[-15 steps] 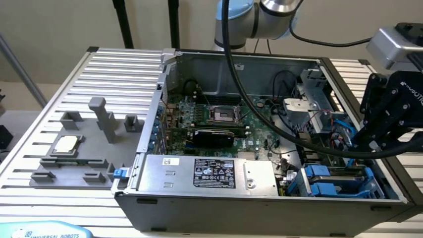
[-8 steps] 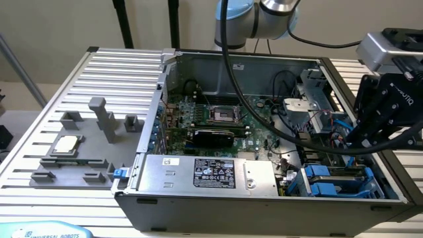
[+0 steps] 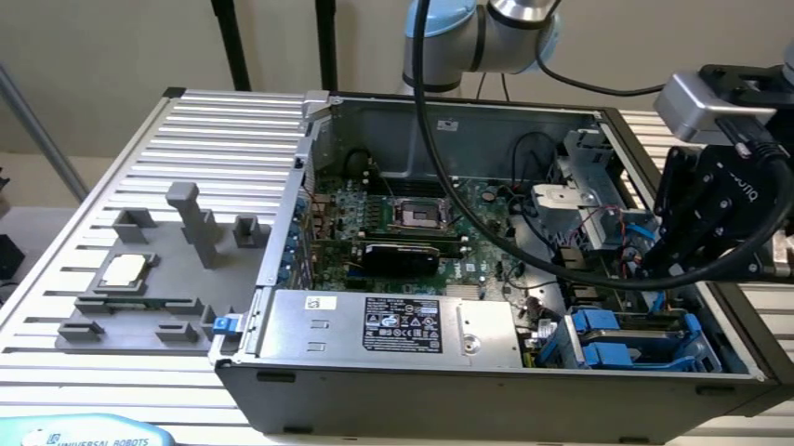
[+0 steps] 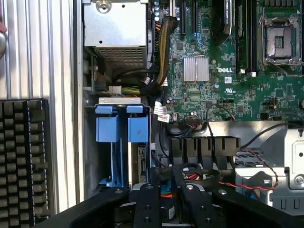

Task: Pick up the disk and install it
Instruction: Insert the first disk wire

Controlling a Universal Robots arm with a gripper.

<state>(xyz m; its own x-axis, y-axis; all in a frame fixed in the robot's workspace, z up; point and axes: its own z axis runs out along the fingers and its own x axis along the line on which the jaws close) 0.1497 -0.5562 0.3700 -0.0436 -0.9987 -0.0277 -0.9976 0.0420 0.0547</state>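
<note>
Disk [image 4: 137,129] stands on edge in the drive bay [image 3: 702,346], long axis running inward. Gripper [image 4: 168,184] hangs above, fingers narrowly apart, empty.

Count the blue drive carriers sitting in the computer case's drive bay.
2. They stand side by side near the power supply, at the exterior view's lower right: one carrier, the other carrier. Others may be hidden beneath.

The case [image 3: 496,386] lies open above; a thick black cable [image 3: 421,74] loops across it, and the power-supply box [image 3: 397,321] flanks the blue carriers [image 3: 620,339].
</note>
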